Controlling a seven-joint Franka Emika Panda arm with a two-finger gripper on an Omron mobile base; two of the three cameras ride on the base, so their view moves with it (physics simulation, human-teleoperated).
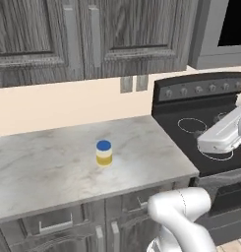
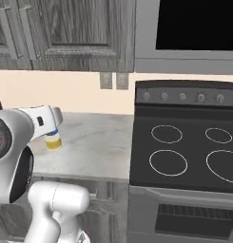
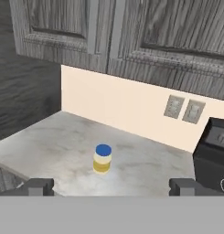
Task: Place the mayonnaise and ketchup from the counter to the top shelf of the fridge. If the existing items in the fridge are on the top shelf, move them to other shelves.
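The mayonnaise (image 1: 104, 153) is a squat cream jar with a blue lid. It stands upright near the middle of the marbled counter (image 1: 48, 167). In the hand view the mayonnaise (image 3: 102, 159) sits ahead of my gripper (image 3: 111, 187), some way off and roughly centred between the two dark fingertips (image 3: 39, 186), which are spread wide with nothing between them. In the right base view my white arm covers part of the mayonnaise (image 2: 54, 142). The ketchup, the fridge and the existing items are out of view.
A black stove (image 1: 200, 123) adjoins the counter's right end, with a microwave (image 2: 194, 28) above it. Grey wood-grain wall cabinets (image 1: 92, 34) hang over the counter. Two outlets (image 3: 183, 109) sit on the beige backsplash. Drawers (image 1: 58, 224) lie below the slab.
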